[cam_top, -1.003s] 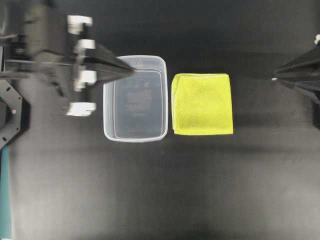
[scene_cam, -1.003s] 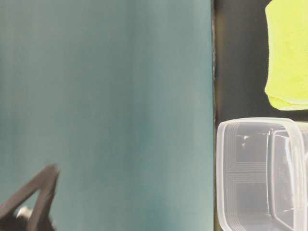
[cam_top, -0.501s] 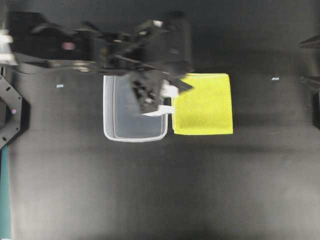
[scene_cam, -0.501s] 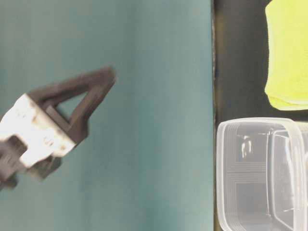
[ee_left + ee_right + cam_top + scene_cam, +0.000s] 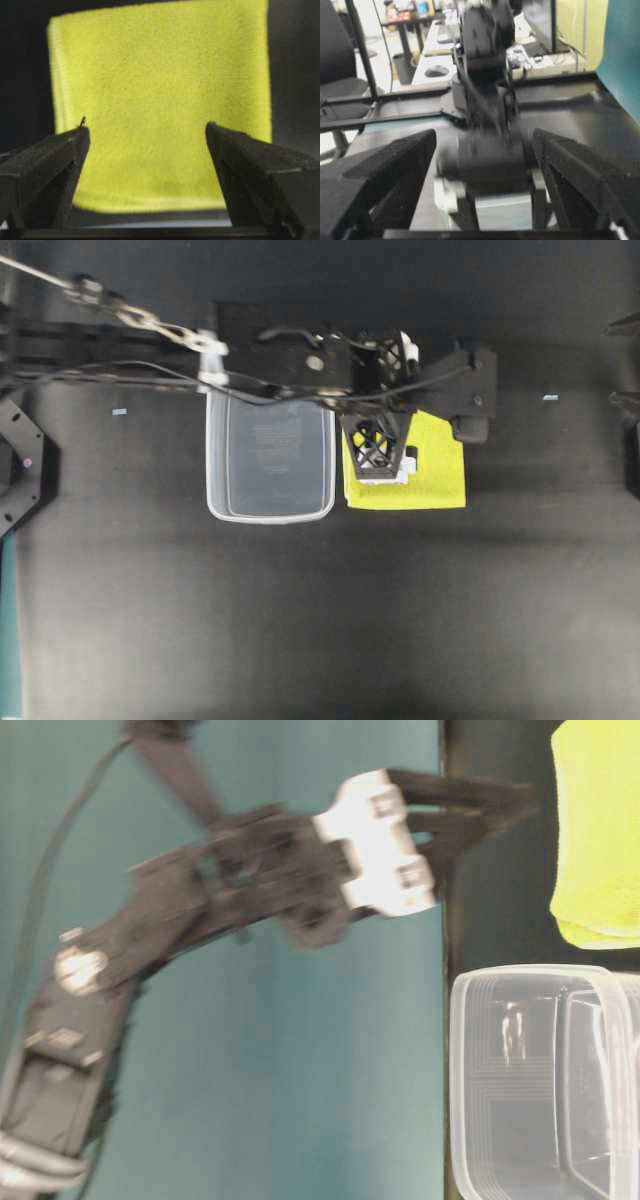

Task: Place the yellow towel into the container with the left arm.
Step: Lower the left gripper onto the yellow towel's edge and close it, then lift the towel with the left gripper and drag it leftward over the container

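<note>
The yellow towel [image 5: 432, 480] lies flat on the black table, just right of the clear container [image 5: 270, 465], which is empty. My left gripper [image 5: 386, 412] reaches across the container and hangs over the towel's left part, open and apart from the cloth. In the left wrist view the towel [image 5: 165, 95] fills the space between the two black fingers [image 5: 50, 160]. The table-level view shows the left gripper [image 5: 485, 805] near the towel [image 5: 600, 830]. My right gripper [image 5: 625, 365] is open and empty at the right edge.
The black table [image 5: 320, 620] has bare surface in front of the container and the towel. A teal backdrop [image 5: 250, 1020] fills the table-level view. The right wrist view shows the blurred left arm [image 5: 485, 100] between the right gripper's [image 5: 485, 145] open jaws.
My left arm has swung right, from left of the container, across it, to above the towel. The right gripper has drawn back to the right edge. Towel and container have not moved.
</note>
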Motion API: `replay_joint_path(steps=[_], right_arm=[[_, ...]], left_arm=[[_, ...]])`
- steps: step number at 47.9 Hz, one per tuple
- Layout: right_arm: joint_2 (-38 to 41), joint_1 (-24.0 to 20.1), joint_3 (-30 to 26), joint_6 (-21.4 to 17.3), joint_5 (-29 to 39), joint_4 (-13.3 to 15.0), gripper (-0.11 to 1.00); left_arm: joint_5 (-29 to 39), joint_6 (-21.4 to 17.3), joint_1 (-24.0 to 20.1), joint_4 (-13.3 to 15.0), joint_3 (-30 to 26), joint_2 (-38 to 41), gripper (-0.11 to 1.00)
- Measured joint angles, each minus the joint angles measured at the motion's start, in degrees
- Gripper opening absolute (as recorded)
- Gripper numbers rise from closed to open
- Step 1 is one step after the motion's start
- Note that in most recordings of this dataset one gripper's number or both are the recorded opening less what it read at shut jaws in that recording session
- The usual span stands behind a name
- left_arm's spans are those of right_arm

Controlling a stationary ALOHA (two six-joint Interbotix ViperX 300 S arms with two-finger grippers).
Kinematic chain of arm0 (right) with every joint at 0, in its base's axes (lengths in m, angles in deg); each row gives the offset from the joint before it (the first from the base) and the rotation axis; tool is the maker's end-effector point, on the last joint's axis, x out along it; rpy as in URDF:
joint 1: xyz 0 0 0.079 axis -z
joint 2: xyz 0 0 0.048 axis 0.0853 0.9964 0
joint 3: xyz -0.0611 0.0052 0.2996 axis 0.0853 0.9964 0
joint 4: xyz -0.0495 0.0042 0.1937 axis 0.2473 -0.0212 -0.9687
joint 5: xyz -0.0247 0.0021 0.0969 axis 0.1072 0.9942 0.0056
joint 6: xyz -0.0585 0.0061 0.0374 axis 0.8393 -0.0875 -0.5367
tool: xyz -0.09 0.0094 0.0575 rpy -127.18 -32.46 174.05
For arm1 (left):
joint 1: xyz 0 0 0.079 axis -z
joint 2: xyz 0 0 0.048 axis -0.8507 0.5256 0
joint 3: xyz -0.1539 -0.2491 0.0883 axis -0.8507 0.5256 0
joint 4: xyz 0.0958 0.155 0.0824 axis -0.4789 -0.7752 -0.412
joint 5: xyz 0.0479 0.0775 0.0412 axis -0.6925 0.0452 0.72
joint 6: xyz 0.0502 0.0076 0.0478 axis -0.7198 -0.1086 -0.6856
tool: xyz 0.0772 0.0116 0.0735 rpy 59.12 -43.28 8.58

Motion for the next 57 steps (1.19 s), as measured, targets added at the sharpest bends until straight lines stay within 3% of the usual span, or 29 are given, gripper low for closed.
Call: replay_joint_path(steps=[16, 21, 36, 45, 57], right_arm=[[-0.9, 0.0, -0.1, 0.0, 0.2, 0.0, 0.76], [-0.9, 0.0, -0.1, -0.1, 0.2, 0.0, 0.76], [-0.9, -0.1, -0.1, 0.0, 0.1, -0.1, 0.75], [-1.2, 0.0, -0.2, -0.1, -0.3, -0.1, 0.75], [-2.2, 0.0, -0.6, -0.1, -0.8, -0.2, 0.75]], left_arm=[[-1.8, 0.1, 0.1, -0.1, -1.7, 7.6, 0.89], [-1.8, -0.1, 0.2, -0.1, -1.8, 8.1, 0.83], [-0.6, -0.5, 1.8, -0.1, -3.1, 7.8, 0.07], [2.6, -0.4, 1.9, -0.1, -5.9, 2.9, 0.07], [14.0, -0.4, 1.8, 0.0, -4.2, -12.8, 0.07]])
